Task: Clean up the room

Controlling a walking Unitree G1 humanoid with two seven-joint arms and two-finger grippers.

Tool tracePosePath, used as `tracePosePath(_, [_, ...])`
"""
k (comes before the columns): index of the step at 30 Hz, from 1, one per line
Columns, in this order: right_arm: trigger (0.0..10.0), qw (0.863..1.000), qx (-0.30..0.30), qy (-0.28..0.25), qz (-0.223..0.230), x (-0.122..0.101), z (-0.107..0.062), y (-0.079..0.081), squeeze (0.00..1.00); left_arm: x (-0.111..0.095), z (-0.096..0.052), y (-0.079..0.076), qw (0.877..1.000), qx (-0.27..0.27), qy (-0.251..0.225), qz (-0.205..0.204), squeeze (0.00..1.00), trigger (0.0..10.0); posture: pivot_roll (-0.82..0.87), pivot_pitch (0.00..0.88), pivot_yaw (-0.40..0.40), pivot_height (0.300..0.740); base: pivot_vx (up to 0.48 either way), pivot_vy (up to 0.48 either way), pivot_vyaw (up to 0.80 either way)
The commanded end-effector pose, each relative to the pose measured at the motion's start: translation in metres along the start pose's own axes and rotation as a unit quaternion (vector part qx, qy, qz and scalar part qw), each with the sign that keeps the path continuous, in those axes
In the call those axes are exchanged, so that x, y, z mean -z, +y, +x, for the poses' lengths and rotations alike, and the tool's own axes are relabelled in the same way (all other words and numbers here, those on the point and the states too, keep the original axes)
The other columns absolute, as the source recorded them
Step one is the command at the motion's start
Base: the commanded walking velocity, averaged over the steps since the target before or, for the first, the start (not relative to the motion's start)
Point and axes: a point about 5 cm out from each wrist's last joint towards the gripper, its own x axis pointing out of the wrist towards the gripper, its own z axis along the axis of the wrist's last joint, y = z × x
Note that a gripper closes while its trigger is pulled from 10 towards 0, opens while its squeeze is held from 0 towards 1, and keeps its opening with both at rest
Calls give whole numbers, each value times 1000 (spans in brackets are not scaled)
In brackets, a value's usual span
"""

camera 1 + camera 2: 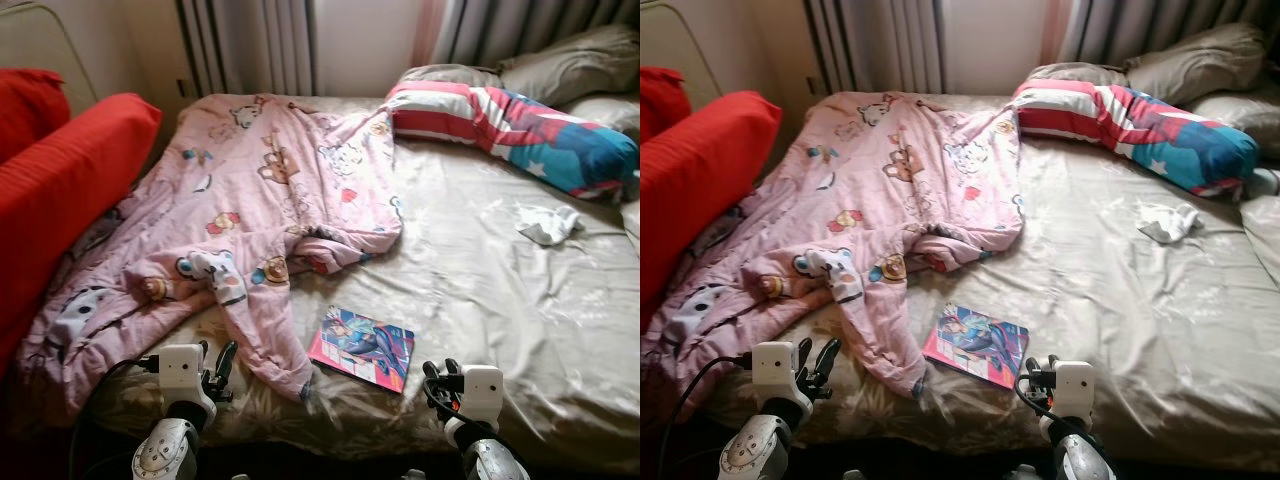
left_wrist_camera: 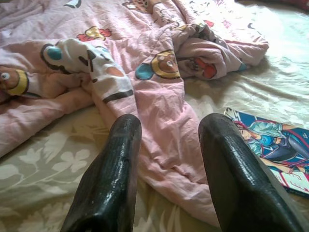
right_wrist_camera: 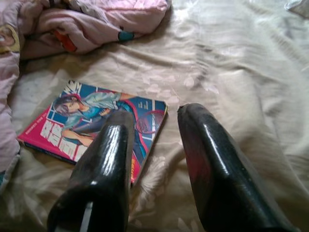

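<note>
Our claws hover at the bed's near edge.
Comic book lies just beyond right claw, pink quilt beyond left claw; both claws' fingers apart, empty.

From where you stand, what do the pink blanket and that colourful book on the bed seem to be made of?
The pink blanket looks like soft quilted cotton or similar cloth: matte, rumpled, with stitched lines and printed cartoon bears. The book looks like paper with a glossy printed cover: flat, stiff-edged, catching some light. The exact fibre can't be told.
</note>
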Motion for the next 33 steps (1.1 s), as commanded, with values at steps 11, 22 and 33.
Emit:
tracePosePath(11, [10000,1000,-5,5,-1,1,0,3,0,7,-6,0,1000,-1,17,-3,0,10000,-38,210,31,618,0,0,0])
tracePosePath(22, [10000,1000,-3,3,1,1,-1,2,0,5,-4,-1,1000,1,15,-1,0,10000,-32,214,30,618,0,0,0])
tracePosePath(33, [10000,1000,1,-10,1,-5,2,1,0,6,-4,0,1000,0,16,-4,0,10000,-73,222,26,618,0,0,0])
